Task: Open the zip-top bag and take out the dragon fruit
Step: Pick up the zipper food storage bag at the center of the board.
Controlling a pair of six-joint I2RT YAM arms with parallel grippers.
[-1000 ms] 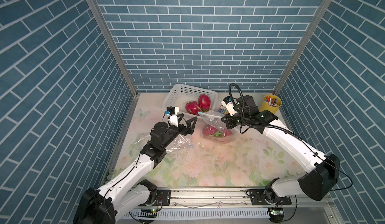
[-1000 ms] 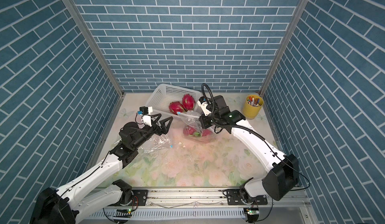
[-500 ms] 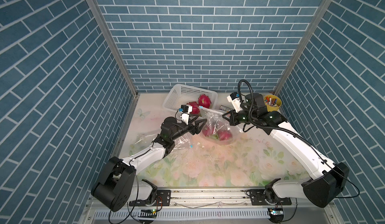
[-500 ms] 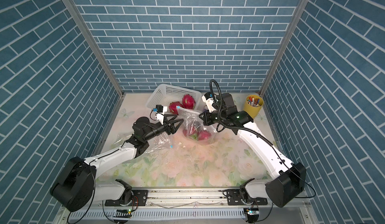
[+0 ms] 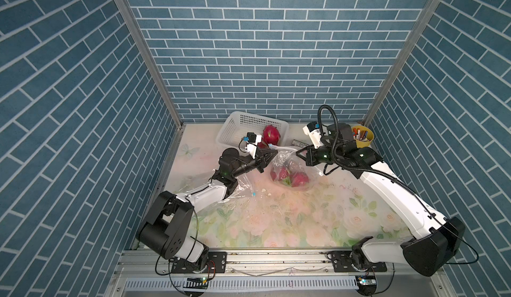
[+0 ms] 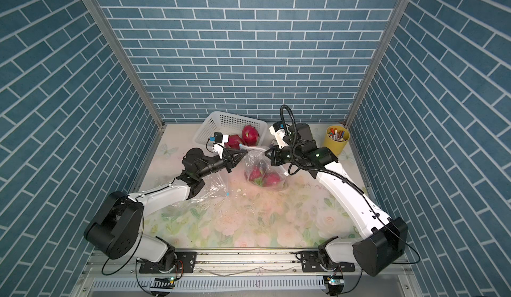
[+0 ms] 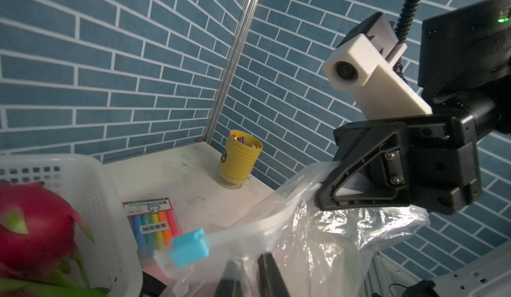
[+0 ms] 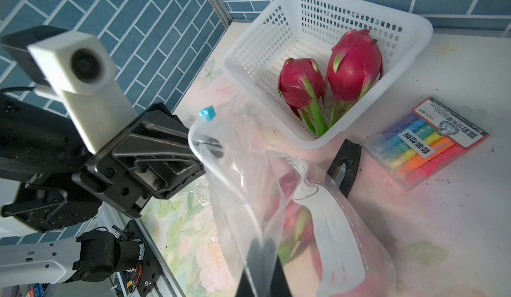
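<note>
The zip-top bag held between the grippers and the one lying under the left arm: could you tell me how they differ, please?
The held bag contains dragon fruit; the loose bag looks empty. The held bag is pinched at its rim by the left gripper and right gripper; the loose bag lies crumpled on the mat, ungripped. Both are clear with a blue slider.

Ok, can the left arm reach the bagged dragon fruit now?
Probably not: left gripper and right gripper each pinch the zip-top bag at its rim; the dragon fruit lies deep inside.
</note>
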